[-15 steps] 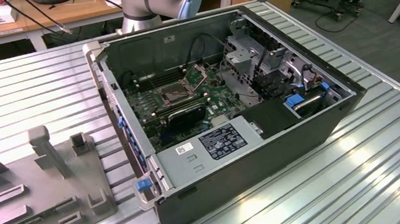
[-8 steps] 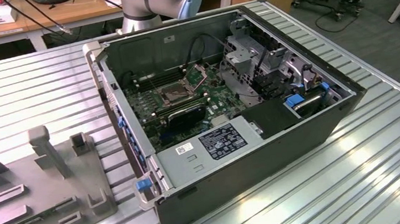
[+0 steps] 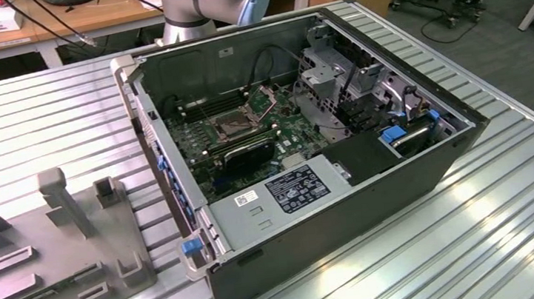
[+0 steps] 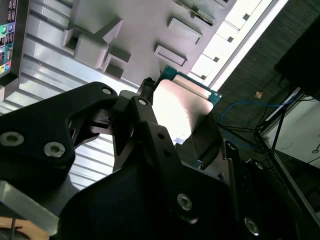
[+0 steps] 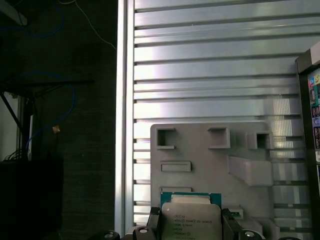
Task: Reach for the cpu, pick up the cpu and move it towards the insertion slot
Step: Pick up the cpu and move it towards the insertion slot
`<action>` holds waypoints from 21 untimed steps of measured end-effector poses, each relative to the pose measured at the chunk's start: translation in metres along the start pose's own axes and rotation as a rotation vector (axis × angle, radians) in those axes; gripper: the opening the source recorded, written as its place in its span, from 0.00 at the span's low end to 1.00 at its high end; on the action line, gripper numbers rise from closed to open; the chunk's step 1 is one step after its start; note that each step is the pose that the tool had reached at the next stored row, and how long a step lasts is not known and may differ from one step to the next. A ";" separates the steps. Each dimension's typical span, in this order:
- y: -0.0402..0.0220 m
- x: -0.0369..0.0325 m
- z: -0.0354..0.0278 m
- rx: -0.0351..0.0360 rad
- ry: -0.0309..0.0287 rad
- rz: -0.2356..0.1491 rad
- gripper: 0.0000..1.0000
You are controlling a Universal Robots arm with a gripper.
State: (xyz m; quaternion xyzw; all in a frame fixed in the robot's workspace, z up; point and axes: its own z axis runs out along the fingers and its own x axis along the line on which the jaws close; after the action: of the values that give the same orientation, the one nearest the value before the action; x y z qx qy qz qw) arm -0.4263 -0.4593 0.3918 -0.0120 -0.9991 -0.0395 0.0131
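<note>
tray [image 3: 41,270] at table [image 3: 511,206] edge, the exterior view's left | gripper [image 5: 191,222] pinches cpu [image 5: 191,212] by opposite edges, above tray | slot [image 3: 232,127] inside case [image 3: 355,229], the exterior view's right of tray, well apart from it

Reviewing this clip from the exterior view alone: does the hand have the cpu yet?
Observer: That view alone can't tell. In the first wrist view the hand is shut on the cpu, with fingers on two opposite edges.
Operator: Is it lifted?
Observer: It seems so. The grey plastic tray lies well behind the cpu, whose face looks wider than any tray recess.
Operator: Is it over the insertion slot?
Observer: No. In the second wrist view the tray and the ribbed metal table lie beneath the cpu, with the computer case off to one side.
</note>
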 end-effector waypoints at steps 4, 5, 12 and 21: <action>0.0000 -0.0015 0.0000 0.0000 0.0000 0.000 0.54; 0.0000 -0.0018 -0.0001 0.0000 0.0001 0.000 0.54; 0.0001 -0.0048 -0.0002 0.0001 0.0001 0.000 0.54; 0.0002 -0.0088 -0.0003 0.0000 0.0000 0.000 0.54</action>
State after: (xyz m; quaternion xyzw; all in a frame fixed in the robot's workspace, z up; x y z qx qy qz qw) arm -0.4175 -0.4593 0.3918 -0.0120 -0.9991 -0.0394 0.0132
